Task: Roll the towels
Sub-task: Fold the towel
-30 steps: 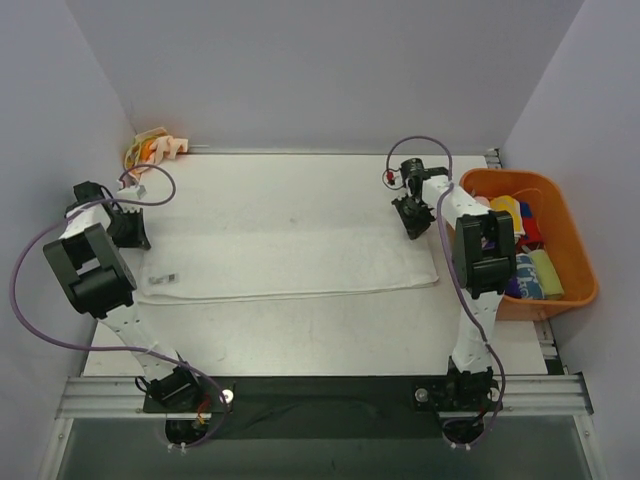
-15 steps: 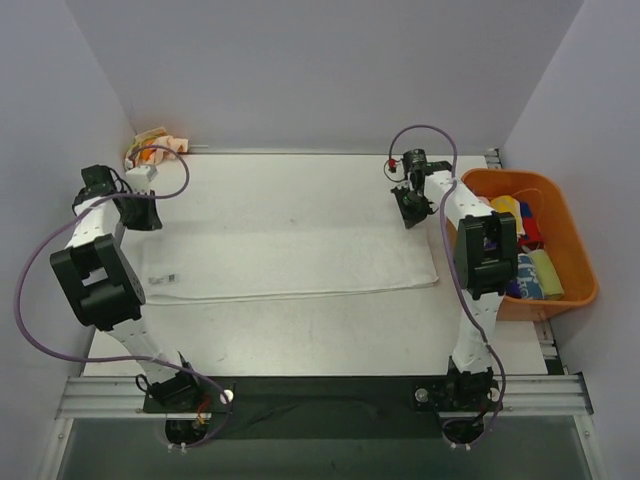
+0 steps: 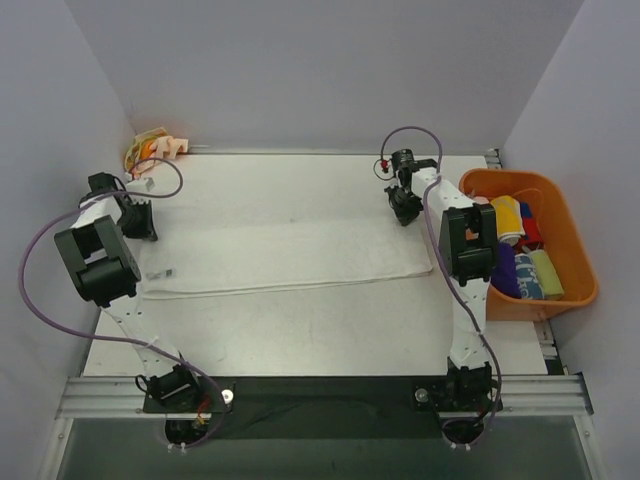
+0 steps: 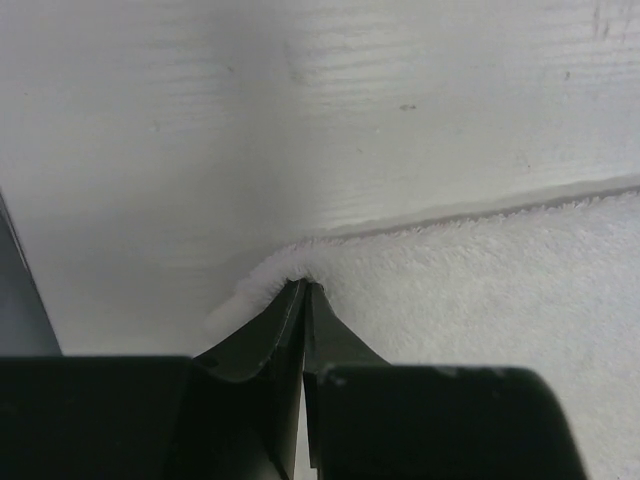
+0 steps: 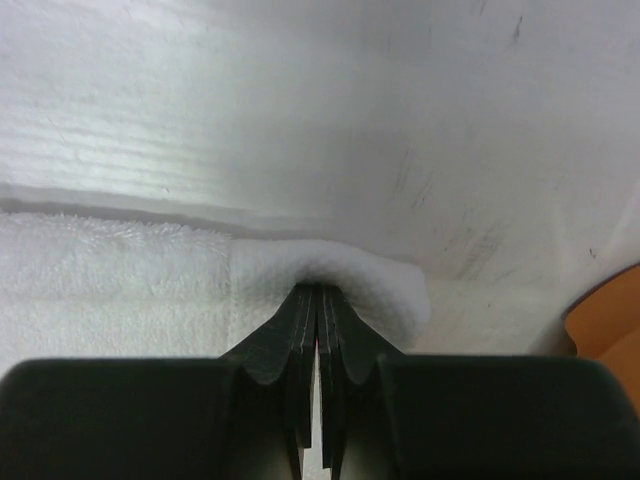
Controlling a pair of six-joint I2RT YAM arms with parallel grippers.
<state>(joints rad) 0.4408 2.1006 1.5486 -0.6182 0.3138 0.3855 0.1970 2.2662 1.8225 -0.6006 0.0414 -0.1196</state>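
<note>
At the far left corner of the white surface [image 3: 300, 185], against the wall, I see a small crumpled cream cloth towel with orange blotches [image 3: 152, 148]. Just in front of it, my left pincer [image 3: 138, 222] sits at the far left corner of the large plain white cloth towel [image 3: 290, 262], which lies spread flat across the middle of the surface.

On the left wrist camera, the left pincer [image 4: 303, 297] is pressed narrow, both fingers together on a small bunched-up bit of the towel edge, with the rest of the white pile [image 4: 480, 300] lying flat to its right.

Moving right, the towel runs as a long band to my right pincer [image 3: 404, 207] at its far right corner. The right wrist camera shows that pincer [image 5: 318, 297] clamped tight on the corner, the cloth [image 5: 110, 270] humped up over the fingertips.

Further right, at the edge of the surface, an orange plastic bin [image 3: 572, 240] holds several small rolled cloth towels [image 3: 528, 272] in yellow, red, blue, purple and pale green.
</note>
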